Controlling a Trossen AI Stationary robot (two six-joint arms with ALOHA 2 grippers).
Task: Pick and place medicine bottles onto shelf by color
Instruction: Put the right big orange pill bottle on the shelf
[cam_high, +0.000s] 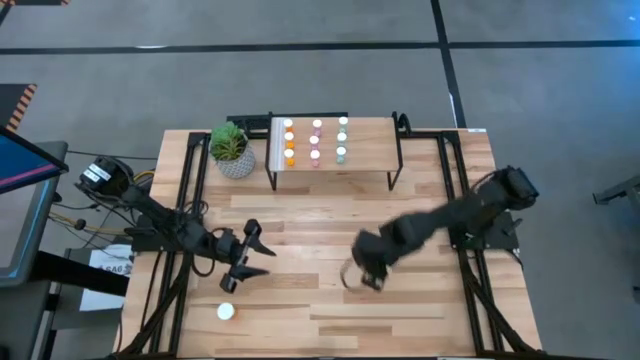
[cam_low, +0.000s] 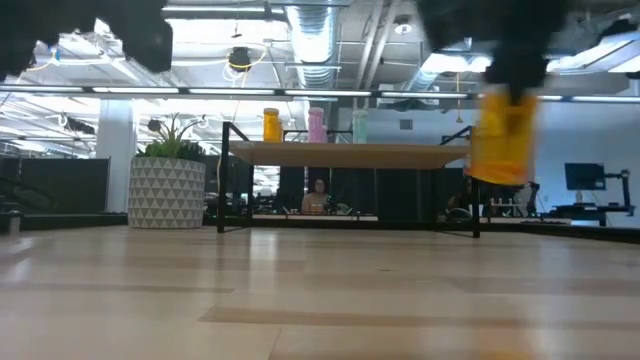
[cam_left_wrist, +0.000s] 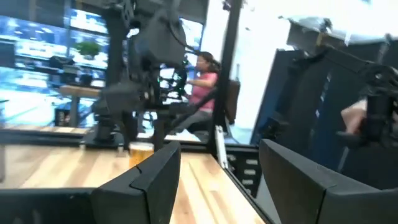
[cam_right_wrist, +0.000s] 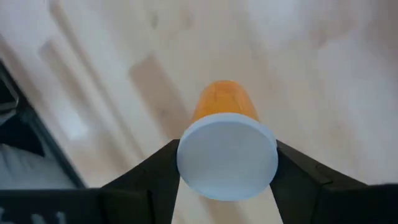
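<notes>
The shelf (cam_high: 362, 148) stands at the table's far side. On it stand medicine bottles in three rows: orange (cam_high: 289, 140), pink (cam_high: 316, 140) and teal (cam_high: 341, 140); they also show in the low view (cam_low: 315, 125). My right gripper (cam_high: 364, 276) is over the middle of the table, shut on a wide orange bottle (cam_low: 500, 138) with a white cap (cam_right_wrist: 227, 155). My left gripper (cam_high: 252, 256) is open and empty at the table's left. One more bottle (cam_high: 226, 312) stands on the table near the front left, only its white cap showing. My right gripper pinches the orange bottle between its two fingers (cam_right_wrist: 160, 171), one on each side at the white cap's rim (cam_right_wrist: 186, 163). The fingers come from above, pointing down. The bottle hangs upright below them, its orange body (cam_right_wrist: 224, 101) lifted clear of the table.
A green potted plant (cam_high: 232, 150) in a white pot stands left of the shelf. Black frame rails (cam_high: 452, 190) run along the table's left and right sides. A person (cam_left_wrist: 202, 81) sits in the room beyond the table.
</notes>
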